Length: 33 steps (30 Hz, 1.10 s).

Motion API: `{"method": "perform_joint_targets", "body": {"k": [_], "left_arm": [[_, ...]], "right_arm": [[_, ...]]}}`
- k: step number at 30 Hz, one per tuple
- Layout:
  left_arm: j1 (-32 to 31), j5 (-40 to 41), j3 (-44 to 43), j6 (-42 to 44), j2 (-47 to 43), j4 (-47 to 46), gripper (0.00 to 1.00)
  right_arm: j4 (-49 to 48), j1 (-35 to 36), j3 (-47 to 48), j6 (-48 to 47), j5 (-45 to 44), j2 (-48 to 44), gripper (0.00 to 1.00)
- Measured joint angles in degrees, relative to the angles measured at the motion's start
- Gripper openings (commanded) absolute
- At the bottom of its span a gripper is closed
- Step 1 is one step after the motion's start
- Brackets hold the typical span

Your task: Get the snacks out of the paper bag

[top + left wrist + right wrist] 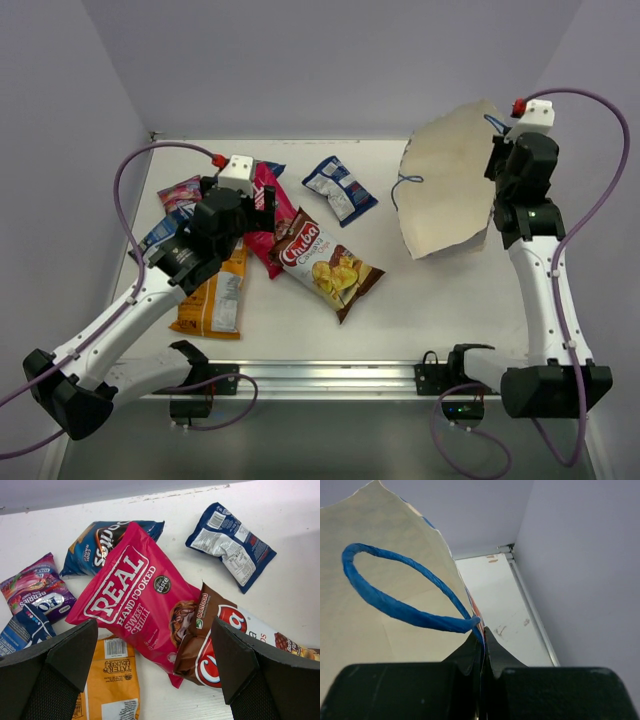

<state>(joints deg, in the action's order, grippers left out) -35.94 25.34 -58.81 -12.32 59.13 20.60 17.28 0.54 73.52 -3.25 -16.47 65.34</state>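
Right gripper (482,632) was pinched shut on the rim of the paper bag (445,180), just beside the root of a blue cord handle (395,605), holding it lifted at the table's far right. No snack showed against its tan face. Left gripper (155,650) hung wide open and empty over the pink-red REAL packet (130,590), which lay on the table (430,310), a corner under the Chuba chip bag (325,262). The task looked nearly done. A good finish would lower the bag onto bare table, well apart from the snacks, releasing only once the paper rested.
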Motion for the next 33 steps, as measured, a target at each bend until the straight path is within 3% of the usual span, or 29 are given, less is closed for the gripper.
{"method": "perform_joint_targets", "body": {"k": [8, 14, 21, 22, 25, 33], "left_arm": [[0.2, -1.2, 0.4, -0.1, -0.2, -0.2, 1.00], [0.2, -1.7, 0.4, -0.1, -1.0, 0.1, 1.00], [0.2, -2.2, 0.4, -0.1, -1.9, 0.5, 1.00], [0.2, -2.3, 0.4, -0.2, -2.0, 0.5, 1.00], [0.2, -2.6, 0.4, -0.4, -2.2, 0.9, 1.00], [0.3, -2.6, 0.4, -0.5, -2.6, 1.9, 1.00]], "right_arm": [[6.1, -6.3, 0.9, 11.5, 6.7, 8.5, 0.00], [8.5, -7.6, 0.9, 14.8, 8.5, 13.6, 0.09], [9.2, -8.1, 2.4, 15.4, 8.5, 14.8, 0.47], [9.1, -8.1, 2.6, 15.3, 8.5, 14.8, 0.58], [9.2, -8.1, 2.8, 14.8, 8.5, 14.6, 0.73], [10.7, -8.1, 2.9, 13.1, 8.6, 9.7, 0.89]]}}
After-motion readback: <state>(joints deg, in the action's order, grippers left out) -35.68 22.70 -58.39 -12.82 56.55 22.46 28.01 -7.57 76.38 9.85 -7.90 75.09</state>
